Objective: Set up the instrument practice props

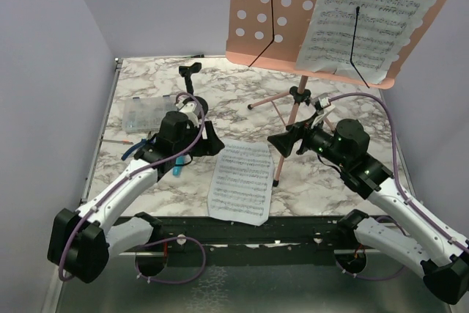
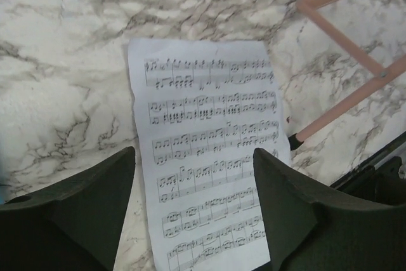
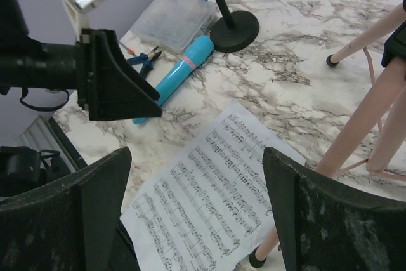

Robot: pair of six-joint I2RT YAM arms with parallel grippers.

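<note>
One white sheet-music page lies flat on the marble table, between my two grippers. My left gripper hovers open at its left edge, nothing between the fingers; the page shows below them. My right gripper hangs open over the page, beside the pink music stand's pole. The pink music stand stands at the back right, a second page on its panel. The blue toy microphone lies on the table next to the black mic stand, partly under my left arm.
A clear plastic compartment box sits at the back left, with blue-handled pliers near it. The stand's tripod legs spread across the table on the page's right side. Grey walls close in the left, right and back.
</note>
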